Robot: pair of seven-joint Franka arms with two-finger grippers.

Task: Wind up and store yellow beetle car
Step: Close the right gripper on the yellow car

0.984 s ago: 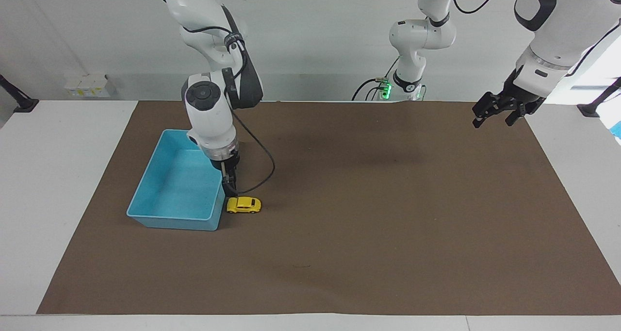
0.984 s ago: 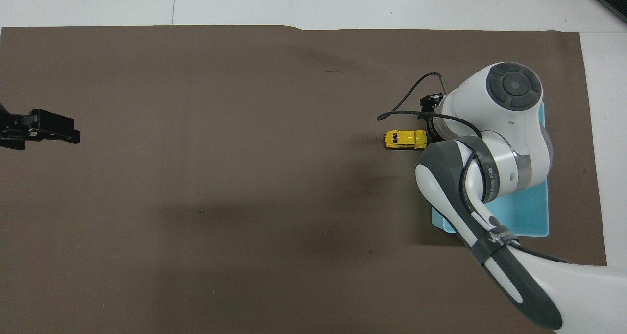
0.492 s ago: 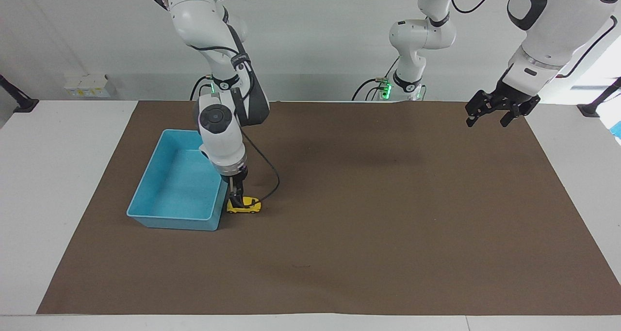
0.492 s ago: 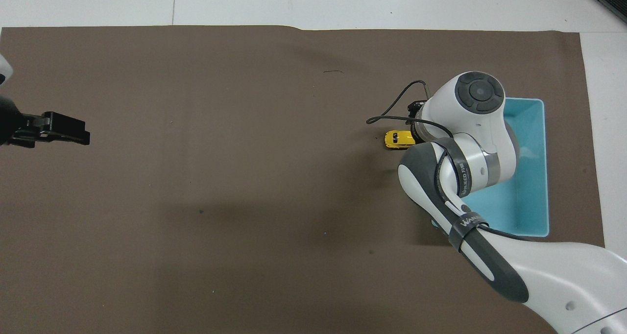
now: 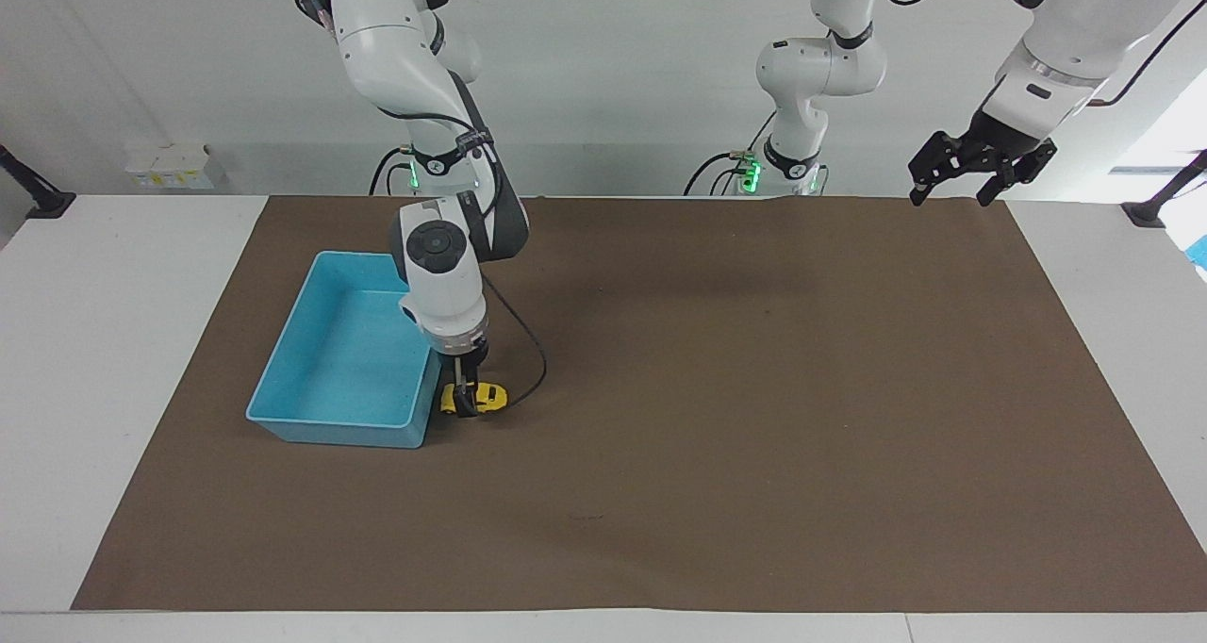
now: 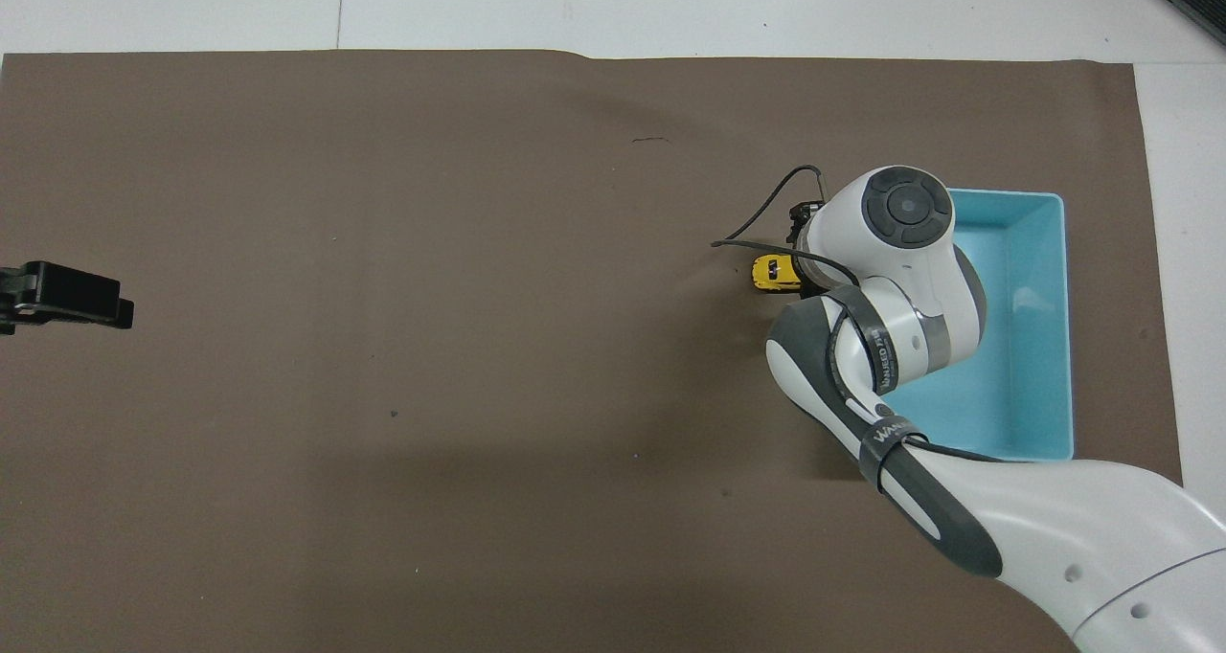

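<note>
The yellow beetle car (image 5: pixel 489 396) stands on the brown mat right beside the blue tray's (image 5: pixel 332 427) side wall, at the tray's corner farthest from the robots. My right gripper (image 5: pixel 464 402) points straight down on the car. Its dark fingers are lowered around the car's middle and hide that part, with the jaws still apart. From overhead, only the car's free end (image 6: pixel 770 272) shows past the right wrist. My left gripper (image 5: pixel 950 189) hangs open and empty, high above the left arm's end of the mat.
The blue tray (image 6: pixel 1059 289) has nothing in it. A black cable (image 5: pixel 526 360) loops from the right wrist down to the mat beside the car. The brown mat (image 5: pixel 754 436) covers most of the white table.
My right gripper has come down from beside the tray's wall onto the car, covering its middle. The left gripper has risen and drawn back toward the robots.
</note>
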